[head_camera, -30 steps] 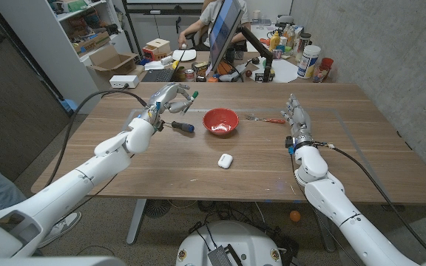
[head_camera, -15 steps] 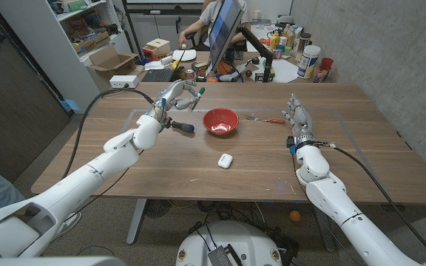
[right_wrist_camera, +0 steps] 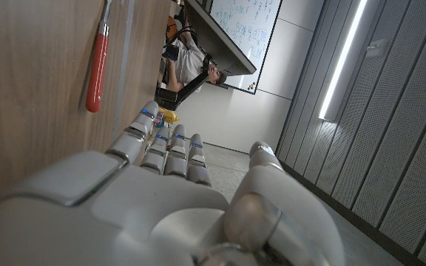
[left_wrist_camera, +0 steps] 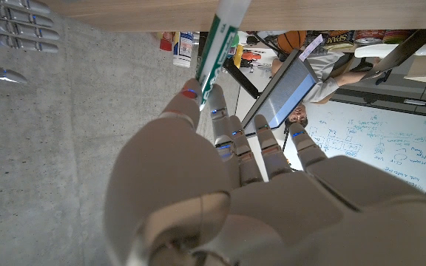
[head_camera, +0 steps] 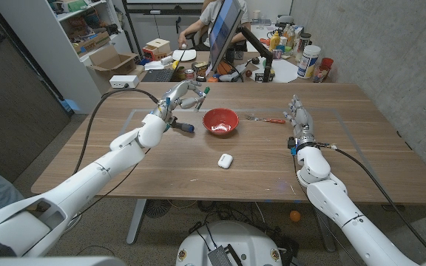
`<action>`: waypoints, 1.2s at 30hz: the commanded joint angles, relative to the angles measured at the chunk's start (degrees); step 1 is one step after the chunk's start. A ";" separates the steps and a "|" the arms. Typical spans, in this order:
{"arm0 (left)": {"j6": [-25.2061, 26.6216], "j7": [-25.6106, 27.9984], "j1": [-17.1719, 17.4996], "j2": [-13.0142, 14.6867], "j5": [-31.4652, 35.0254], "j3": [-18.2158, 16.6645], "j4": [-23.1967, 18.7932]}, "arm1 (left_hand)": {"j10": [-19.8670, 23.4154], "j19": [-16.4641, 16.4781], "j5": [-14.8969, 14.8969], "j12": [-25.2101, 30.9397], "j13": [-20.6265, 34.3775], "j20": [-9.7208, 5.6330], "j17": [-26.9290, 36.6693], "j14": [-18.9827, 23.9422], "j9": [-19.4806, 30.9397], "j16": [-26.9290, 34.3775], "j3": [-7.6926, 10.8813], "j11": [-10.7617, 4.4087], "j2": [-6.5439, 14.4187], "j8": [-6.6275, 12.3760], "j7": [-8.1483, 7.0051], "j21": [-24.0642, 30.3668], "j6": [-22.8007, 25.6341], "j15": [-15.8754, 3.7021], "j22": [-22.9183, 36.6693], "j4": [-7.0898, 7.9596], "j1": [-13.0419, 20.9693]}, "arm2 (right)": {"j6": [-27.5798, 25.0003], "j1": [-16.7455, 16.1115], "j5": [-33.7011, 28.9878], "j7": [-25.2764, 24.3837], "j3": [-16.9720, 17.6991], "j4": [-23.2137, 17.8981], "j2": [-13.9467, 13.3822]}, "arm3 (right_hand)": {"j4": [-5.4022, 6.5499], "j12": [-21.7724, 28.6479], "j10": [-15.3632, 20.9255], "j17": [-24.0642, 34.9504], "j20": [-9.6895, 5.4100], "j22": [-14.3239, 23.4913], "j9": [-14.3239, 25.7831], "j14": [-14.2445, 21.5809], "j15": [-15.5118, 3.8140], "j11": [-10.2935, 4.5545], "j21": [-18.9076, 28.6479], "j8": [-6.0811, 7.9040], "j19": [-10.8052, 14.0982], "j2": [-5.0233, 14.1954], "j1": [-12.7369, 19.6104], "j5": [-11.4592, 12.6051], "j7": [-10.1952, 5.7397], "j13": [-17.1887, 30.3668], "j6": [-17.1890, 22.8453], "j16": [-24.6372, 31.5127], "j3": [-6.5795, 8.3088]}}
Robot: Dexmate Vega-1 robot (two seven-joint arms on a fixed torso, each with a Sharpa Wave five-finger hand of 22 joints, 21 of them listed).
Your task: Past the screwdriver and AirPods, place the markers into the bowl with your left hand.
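Note:
My left hand [head_camera: 182, 96] hovers above the table just left of the red bowl [head_camera: 220, 122], pinching a white marker with a green cap [head_camera: 203, 94]. In the left wrist view the marker [left_wrist_camera: 224, 33] sticks out from between thumb and finger of that hand [left_wrist_camera: 220, 185]. Under the hand lies a blue-handled screwdriver [head_camera: 183, 126]. The white AirPods case [head_camera: 225, 159] sits nearer me, in front of the bowl. My right hand [head_camera: 297, 118] hovers edge-down above the table's right, fingers apart, holding nothing.
A red-handled tool [head_camera: 270, 120] lies between the bowl and my right hand, and the right wrist view shows that tool [right_wrist_camera: 96, 63] ahead of the fingers. Monitors, boxes and bottles crowd a desk beyond the far edge, where a person [head_camera: 205, 18] sits.
My left hand has carried the marker to the right, closer to the bowl. The right hand, bowl, screwdriver and AirPods case have stayed where they were.

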 commanded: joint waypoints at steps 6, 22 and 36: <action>1.10 -1.41 -3.12 -1.91 0.71 2.43 2.81 | 0.66 -0.46 0.02 -0.30 0.32 0.41 0.17 0.15 1.16 -0.15 -0.35 -0.62 2.84 4.44 -5.63 -0.10 5.93 -0.29 0.32 -0.14 2.39 | 0.95 -0.46 0.28 -0.07 0.30 0.59 0.29 | -0.34 -0.05 0.59 -0.07 0.17 0.24 0.13 0.57 0.10 0.03 -0.17 -0.22 0.03 -0.66 -0.09 0.25 -0.24 0.08 0.30 0.17 0.20; 0.80 -3.40 -7.81 -6.89 0.17 6.38 8.65 | 0.69 -0.53 0.04 -0.54 0.63 0.41 0.19 0.03 0.95 -0.20 -0.54 -0.90 2.91 4.47 -5.72 -0.07 5.96 -0.46 0.33 -0.12 2.35 | 2.68 -0.73 0.84 0.39 0.96 1.90 0.52 | -0.40 -0.05 0.59 -0.07 0.14 0.23 0.13 0.60 0.05 0.15 -0.18 -0.22 0.04 -0.66 -0.16 0.25 -0.26 0.08 0.31 0.18 0.19; 1.08 -4.51 -8.35 -8.84 -0.78 8.41 9.50 | 0.78 -0.72 0.00 -0.77 0.96 0.41 0.18 -0.01 0.72 -0.25 -0.75 -0.89 2.84 4.52 -5.83 -0.10 6.04 -0.48 0.33 -0.18 2.38 | 2.79 -0.22 1.17 0.92 1.39 2.18 0.14 | -0.49 -0.06 0.56 -0.08 0.14 0.23 0.13 0.54 0.03 0.10 -0.17 -0.22 0.08 -0.63 -0.15 0.27 -0.27 0.08 0.33 0.14 0.21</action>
